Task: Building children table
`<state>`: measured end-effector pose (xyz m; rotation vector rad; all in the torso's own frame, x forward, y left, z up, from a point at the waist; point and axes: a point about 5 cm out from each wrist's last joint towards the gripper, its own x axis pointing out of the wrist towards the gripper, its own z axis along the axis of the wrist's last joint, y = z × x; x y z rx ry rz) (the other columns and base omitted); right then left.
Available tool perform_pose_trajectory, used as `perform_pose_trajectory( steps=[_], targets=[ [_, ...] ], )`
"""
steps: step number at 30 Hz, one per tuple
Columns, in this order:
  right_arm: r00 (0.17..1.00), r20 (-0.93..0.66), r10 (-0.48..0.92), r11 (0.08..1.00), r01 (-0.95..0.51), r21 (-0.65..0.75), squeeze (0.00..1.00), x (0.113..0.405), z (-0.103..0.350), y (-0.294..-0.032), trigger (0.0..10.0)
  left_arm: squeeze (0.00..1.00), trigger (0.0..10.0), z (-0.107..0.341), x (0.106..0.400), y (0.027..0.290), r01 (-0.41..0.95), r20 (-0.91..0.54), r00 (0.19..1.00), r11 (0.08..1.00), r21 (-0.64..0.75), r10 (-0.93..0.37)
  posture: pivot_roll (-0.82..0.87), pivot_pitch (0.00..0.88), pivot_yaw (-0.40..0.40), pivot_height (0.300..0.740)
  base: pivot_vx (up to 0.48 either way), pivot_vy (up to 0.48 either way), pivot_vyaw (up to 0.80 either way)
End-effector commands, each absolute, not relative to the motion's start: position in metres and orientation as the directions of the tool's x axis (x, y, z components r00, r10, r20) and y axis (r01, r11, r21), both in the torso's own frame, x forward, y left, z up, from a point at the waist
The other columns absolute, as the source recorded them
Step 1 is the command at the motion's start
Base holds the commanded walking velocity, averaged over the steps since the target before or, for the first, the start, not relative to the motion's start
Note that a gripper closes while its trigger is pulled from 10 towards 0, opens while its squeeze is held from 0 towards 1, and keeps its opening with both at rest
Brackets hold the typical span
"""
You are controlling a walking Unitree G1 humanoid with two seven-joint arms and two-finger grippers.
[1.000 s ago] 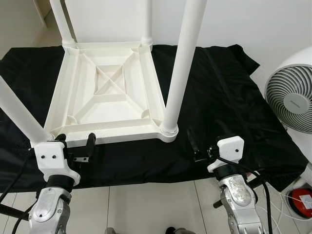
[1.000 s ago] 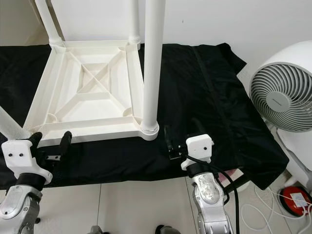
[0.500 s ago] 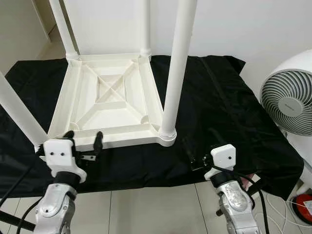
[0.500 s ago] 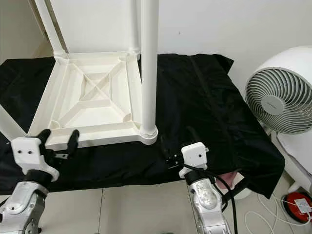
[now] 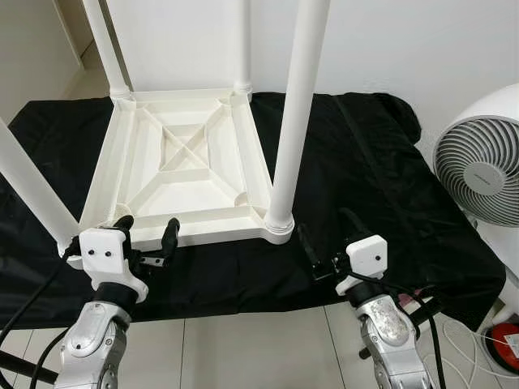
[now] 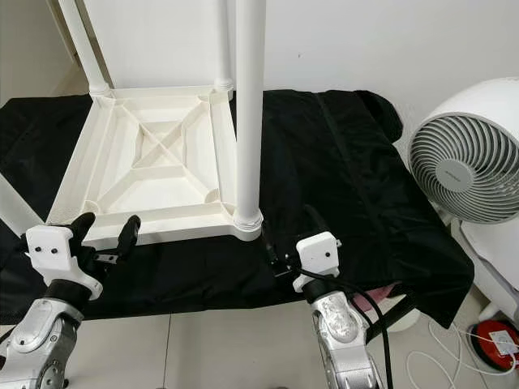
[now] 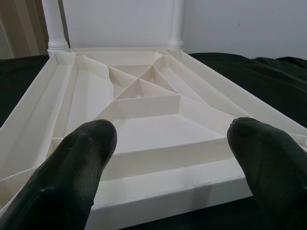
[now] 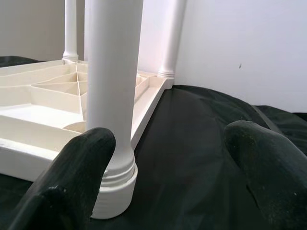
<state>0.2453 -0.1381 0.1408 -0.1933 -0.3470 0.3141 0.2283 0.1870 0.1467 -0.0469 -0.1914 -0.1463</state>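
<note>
Black cloth (image 5: pixel 365 186) is covering a low platform, white wall behind it, pale tiled floor (image 5: pixel 243 348) in front. On the cloth the white plastic children's table (image 5: pixel 182 166) is lying upside down, ribbed underside up, all four legs standing in its corners. Taking the table as landmark: my left gripper (image 5: pixel 146 239) is hovering right at its near edge, close to the near-left corner, fingers spread wide and holding nothing; in the left wrist view both black fingertips (image 7: pixel 76 177) are framing that near edge with the X-shaped ribs beyond. My right gripper (image 5: pixel 328 239) is sitting just off the table's near-right corner, over bare cloth, fingers also spread wide and empty. In the right wrist view the near-right leg (image 8: pixel 112 96) is rising just past one fingertip (image 8: pixel 76 182), its ringed collar seated in the corner socket; I can't tell whether the finger is touching it. Well off the table's right side, past the cloth's edge, a white round fan (image 5: pixel 482 166) is standing; a small grey label is showing on its hub, too small to read. Below the fan, a red round object (image 6: pixel 495 336) with white cables is lying on the floor.
</note>
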Motion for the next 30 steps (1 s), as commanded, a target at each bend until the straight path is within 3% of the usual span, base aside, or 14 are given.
perform_pose_trajectory(
  steps=[1, 6, 30],
  targets=[
    [0.889, 0.306, 0.340, 0.933, -0.277, -0.231, 0.00, 0.245, 0.140, -0.137, 10.0, 0.00, 10.0, 0.146, 0.229, 0.187, 0.164, 0.192, 0.969, 0.986, -0.029, -0.156, -0.06, 0.060, 0.046, 0.740, 0.000, 0.000, 0.00],
    [0.864, 0.291, 0.410, 0.908, -0.359, -0.215, 0.00, 0.241, 0.139, -0.131, 10.0, 0.00, 10.0, 0.145, 0.228, 0.192, 0.150, 0.191, 0.971, 0.988, -0.032, -0.141, -0.05, 0.061, 0.037, 0.740, 0.000, 0.000, 0.00],
    [0.819, 0.230, 0.525, 0.846, -0.476, -0.239, 0.00, 0.225, 0.133, -0.128, 10.0, 0.00, 10.0, 0.142, 0.227, 0.189, 0.182, 0.172, 0.970, 0.982, -0.056, -0.171, -0.06, 0.080, 0.038, 0.740, 0.000, 0.000, 0.00]
  ],
)
